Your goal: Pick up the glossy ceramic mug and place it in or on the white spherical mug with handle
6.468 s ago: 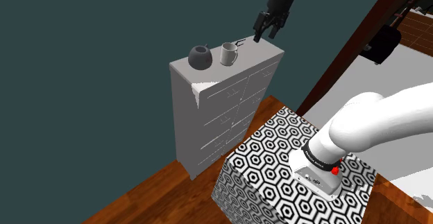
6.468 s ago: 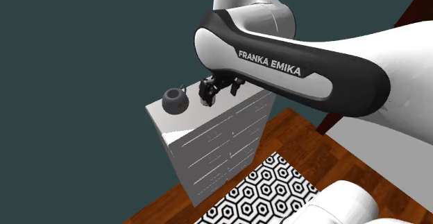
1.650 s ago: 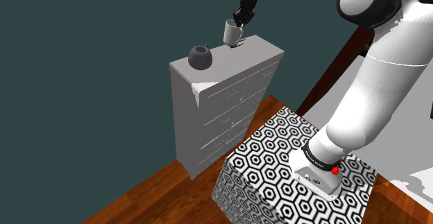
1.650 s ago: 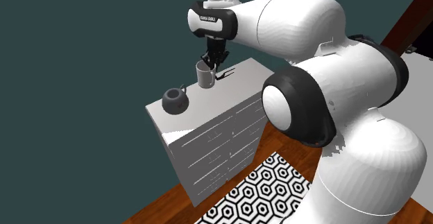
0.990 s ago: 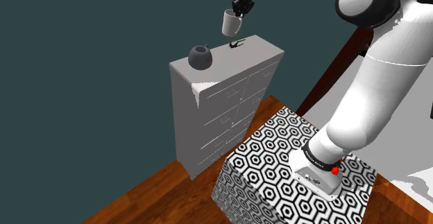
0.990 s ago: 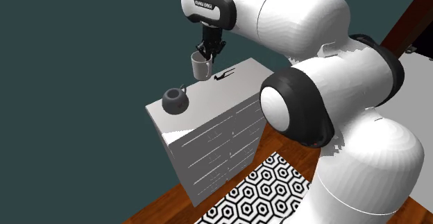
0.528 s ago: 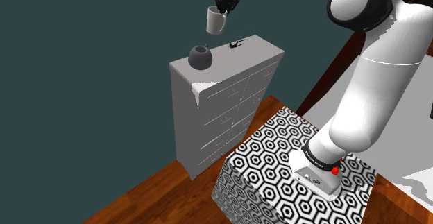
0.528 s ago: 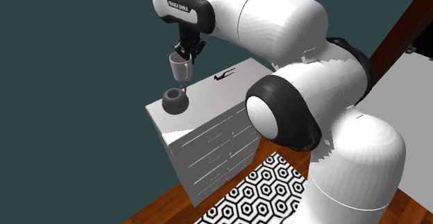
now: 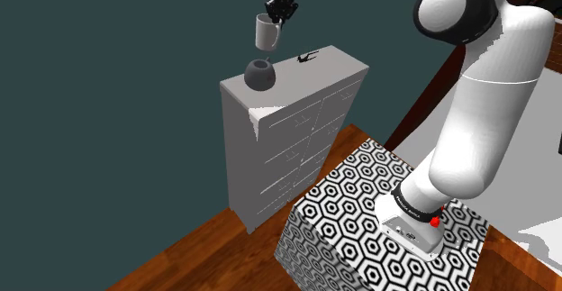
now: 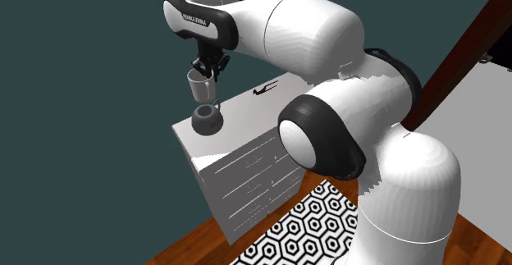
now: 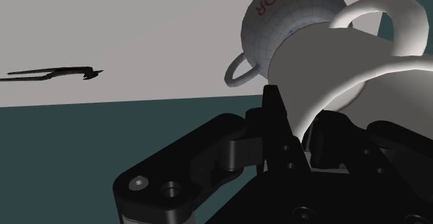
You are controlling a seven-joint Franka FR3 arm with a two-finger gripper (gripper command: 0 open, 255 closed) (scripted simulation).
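Note:
A light grey glossy mug (image 9: 267, 33) hangs in the air with my gripper (image 9: 277, 12) shut on its rim from above. It hovers just over a round mug with a handle (image 9: 260, 74), dark grey in the outside views, which stands on the white dresser top (image 9: 333, 64). In the second exterior view the held mug (image 10: 199, 84) is under the gripper (image 10: 207, 69) and right above the round mug (image 10: 206, 118). In the wrist view the gripper (image 11: 300, 118) clasps the mug wall (image 11: 326, 70); beyond it lies the round mug (image 11: 288, 11), pale there, with red lettering.
A thin black object (image 9: 307, 58) lies on the dresser top beyond the mugs, also a thin black object (image 11: 55, 72) by the wrist. The white dresser (image 9: 288, 154) stands against a dark teal wall. My hexagon-patterned stand (image 9: 378, 217) sits on a wooden floor (image 9: 189, 262).
My gripper has carried the mug toward the shoulder view's left, from over the dresser's middle to just above the round mug. The round mug has not moved.

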